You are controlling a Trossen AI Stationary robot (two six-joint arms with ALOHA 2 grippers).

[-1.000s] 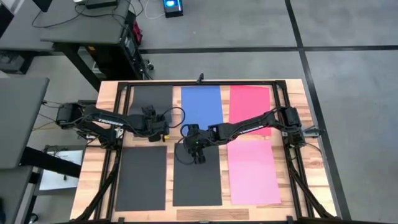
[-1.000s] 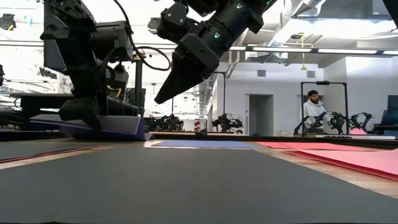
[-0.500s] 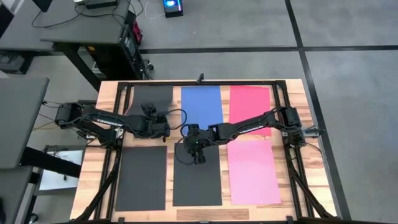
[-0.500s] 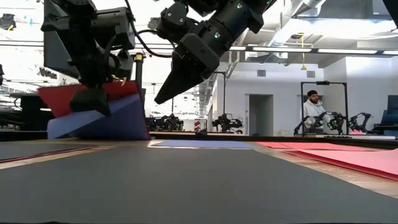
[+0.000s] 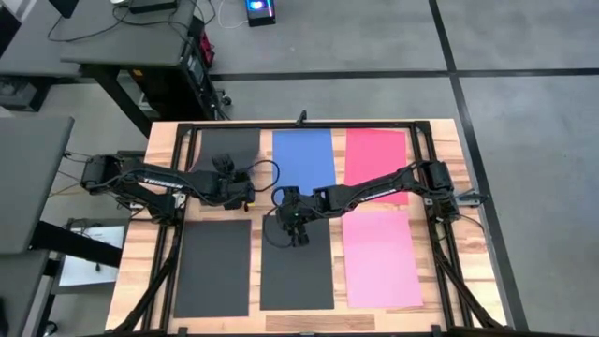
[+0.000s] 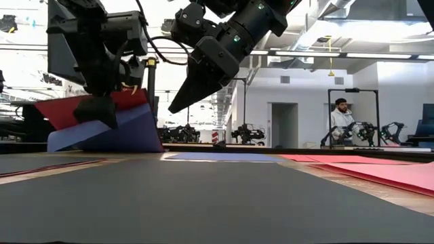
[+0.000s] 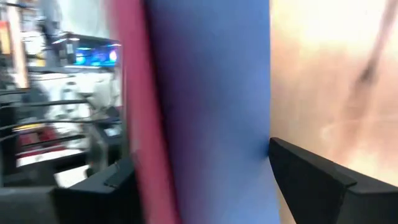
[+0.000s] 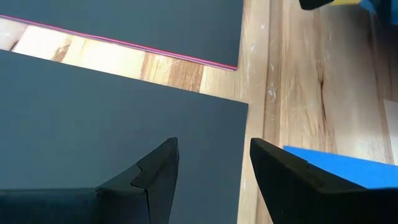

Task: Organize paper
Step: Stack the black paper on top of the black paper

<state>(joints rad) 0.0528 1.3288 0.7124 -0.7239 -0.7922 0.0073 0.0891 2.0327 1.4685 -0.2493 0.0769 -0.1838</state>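
left wrist view is all blurry. the thin flat blue paper sheet [image 7: 211, 112] and red paper sheet [image 7: 140, 124] run off pic top n bottom. room behind is too fuzzy 2 tell.

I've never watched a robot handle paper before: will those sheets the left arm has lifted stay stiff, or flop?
Probably floppy: in the low view the blue sheet and red sheet sag and fan apart below the left gripper. They look thin and light. Likely slippery too, so one might slide out.
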